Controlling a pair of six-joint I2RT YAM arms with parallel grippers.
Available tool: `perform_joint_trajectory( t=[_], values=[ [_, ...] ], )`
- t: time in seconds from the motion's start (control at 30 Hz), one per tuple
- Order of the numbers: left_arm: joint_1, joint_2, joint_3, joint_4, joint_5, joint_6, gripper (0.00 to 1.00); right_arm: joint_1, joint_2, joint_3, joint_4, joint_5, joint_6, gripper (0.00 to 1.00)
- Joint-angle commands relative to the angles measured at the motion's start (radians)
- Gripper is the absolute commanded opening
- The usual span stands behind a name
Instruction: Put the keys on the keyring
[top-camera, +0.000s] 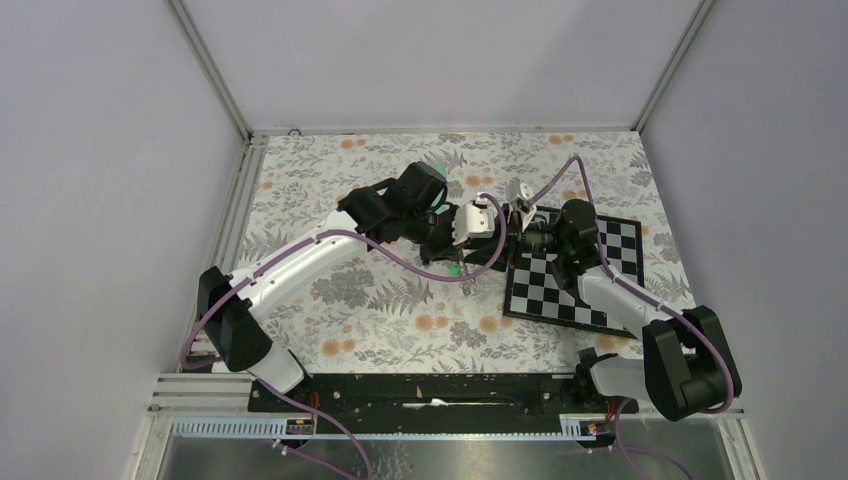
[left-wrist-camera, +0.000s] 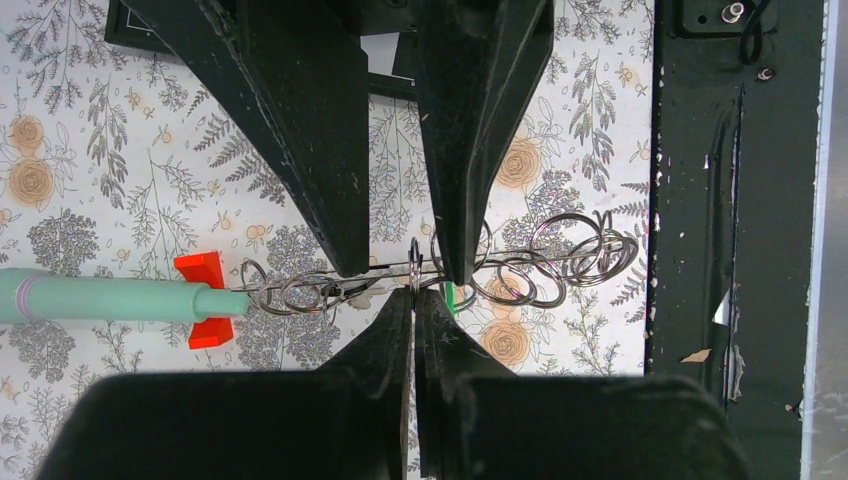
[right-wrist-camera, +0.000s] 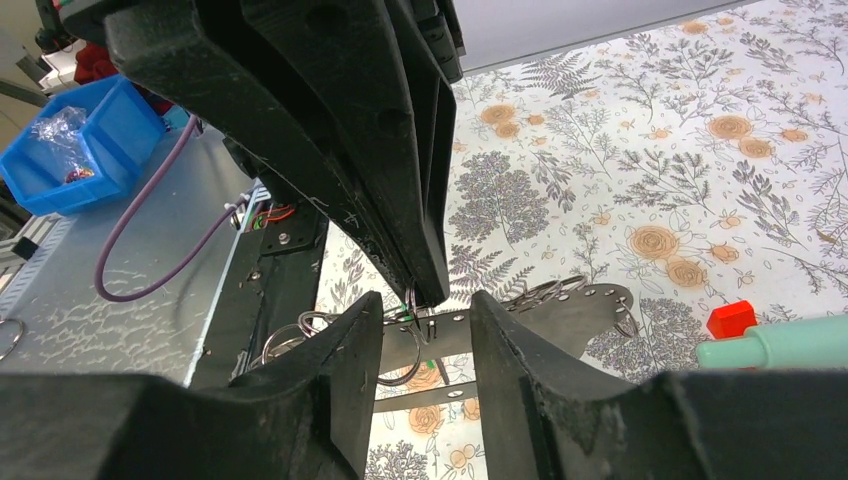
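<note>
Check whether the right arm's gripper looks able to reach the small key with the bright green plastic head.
Probably yes. The right gripper stands open, its fingertips right at the green-headed key. The shut left gripper pinches a thin wire ring right beside it, so room looks tight.

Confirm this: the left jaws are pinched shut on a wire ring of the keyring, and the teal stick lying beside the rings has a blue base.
Wrong in one respect: the teal stick has a red base, not blue, as the left wrist view shows. The rest holds: the left gripper has its jaws pinched shut on a wire ring of the keyring.
</note>
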Motion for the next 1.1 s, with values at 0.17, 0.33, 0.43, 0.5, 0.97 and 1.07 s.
perform_joint_trajectory(
  t=[0.17,0.33,0.43,0.5,0.97,1.07],
  values=[
    [-0.008,-0.012,0.051,0.028,0.001,-0.013,0.0,0.019,0.005,0.006,0.056,0.005,0.013,0.38],
    [-0.01,-0.008,0.049,0.028,0.003,-0.012,0.0,0.023,0.006,0.009,0.055,0.005,0.012,0.32],
    [-0.013,-0.006,0.049,0.028,0.001,-0.012,0.0,0.023,0.008,0.01,0.052,0.005,0.013,0.27],
    [-0.013,-0.006,0.047,0.028,-0.003,-0.011,0.0,0.023,0.005,0.012,0.05,0.005,0.011,0.27],
    [-0.027,0.033,0.125,-0.143,-0.126,0.005,0.0,0.023,-0.021,0.018,-0.056,-0.003,-0.089,0.34],
    [-0.035,0.048,0.155,-0.185,-0.149,-0.003,0.0,0.023,-0.022,0.019,-0.06,-0.007,-0.093,0.34]
  ],
)
